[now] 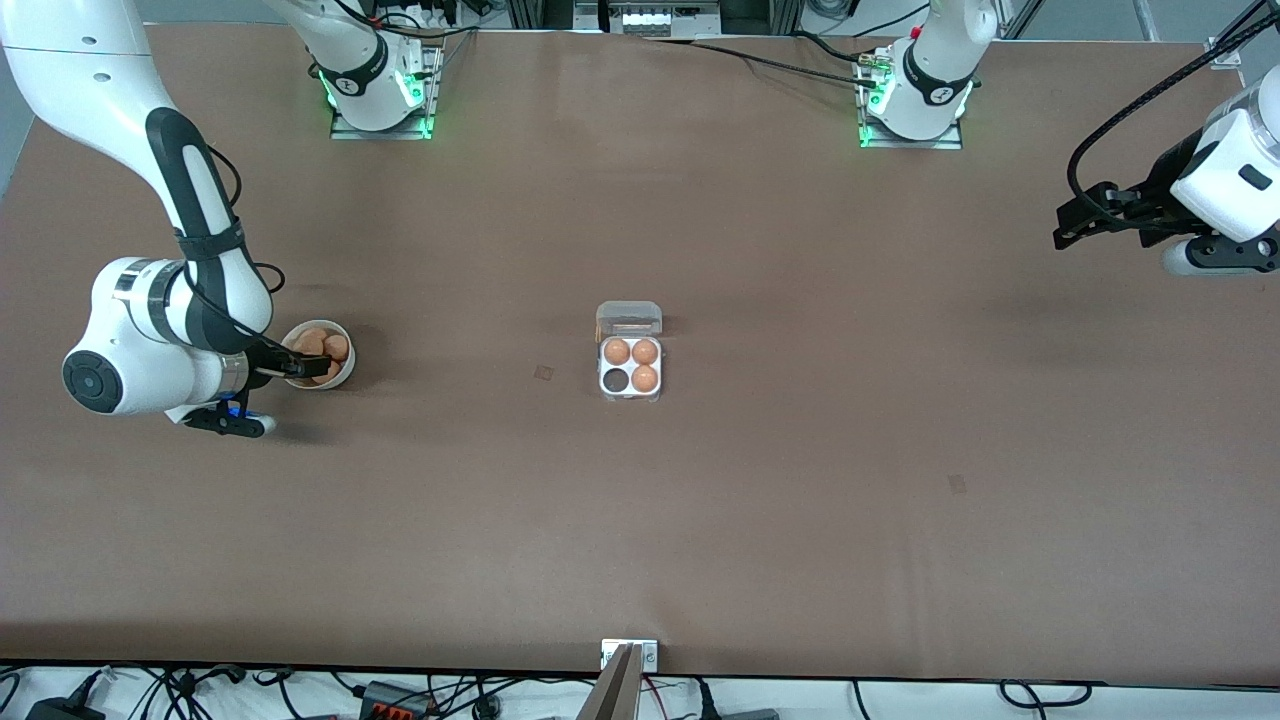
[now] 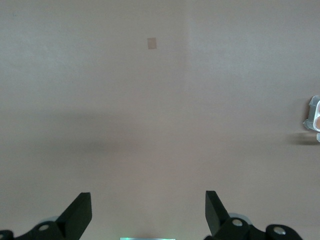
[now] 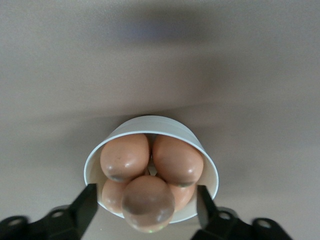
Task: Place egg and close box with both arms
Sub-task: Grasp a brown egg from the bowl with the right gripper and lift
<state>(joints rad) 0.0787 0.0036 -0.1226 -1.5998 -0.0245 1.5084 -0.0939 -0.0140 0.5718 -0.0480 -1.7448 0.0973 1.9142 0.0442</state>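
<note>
The right hand (image 1: 305,368) is down at the white bowl (image 1: 342,378) toward the right arm's end of the surface (image 1: 800,500), its fingers (image 3: 85,207) spread apart on either side of the topmost egg (image 3: 148,202) in the right wrist view — not yet closed on it, as far as I can judge. That egg rides on a loose pile of others, so a squeeze that lands off-centre could roll it aside or knock its neighbours, and too hard a grip risks a crack; the fingers also stand close to the bowl's rim, which they could catch and drag. Mid-surface sits the box (image 1: 630,365), lid laid open on the side toward the robots' bases, three cells filled and one dark cell (image 1: 615,381) empty. Lowering an egg there could bump the eggs beside it, and the light carton may slide when the lid is pushed. The left hand (image 1: 1075,228) waits, fingers (image 2: 77,212) wide apart, over the left arm's end of the surface, well apart from the box.
</note>
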